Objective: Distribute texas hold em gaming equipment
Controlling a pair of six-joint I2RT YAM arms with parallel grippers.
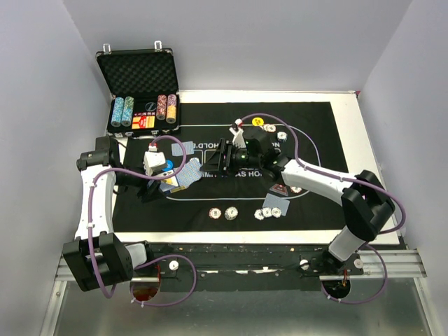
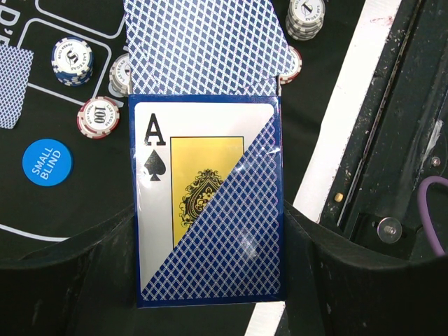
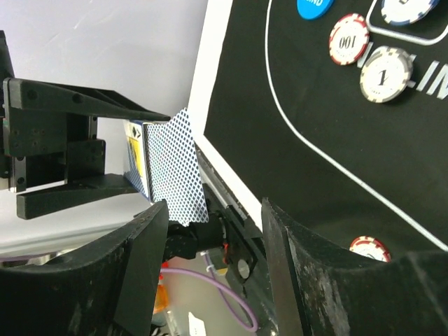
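Observation:
My left gripper [image 2: 210, 217] is shut on a blue card box [image 2: 206, 210] with an ace of spades on its face. A blue-backed card [image 2: 203, 49] sticks out of the box's far end. In the top view the left gripper [image 1: 175, 180] holds the box above the mat's left part. My right gripper [image 1: 222, 157] is open and faces the box from the right. In the right wrist view the protruding card [image 3: 178, 168] hangs just beyond my open right gripper [image 3: 213, 210], near its left finger and not gripped. Chips [image 1: 222, 212] and cards [image 1: 274, 204] lie on the mat.
The open foam-lined case [image 1: 140, 70] with chip stacks stands at the back left. On the black mat [image 1: 315, 140] lie a blue button [image 2: 46, 162], a yellow button [image 1: 269, 128], a dark red marker [image 1: 278, 189] and chip stacks [image 2: 72, 61]. The table's white edge [image 2: 350, 126] runs beside the box.

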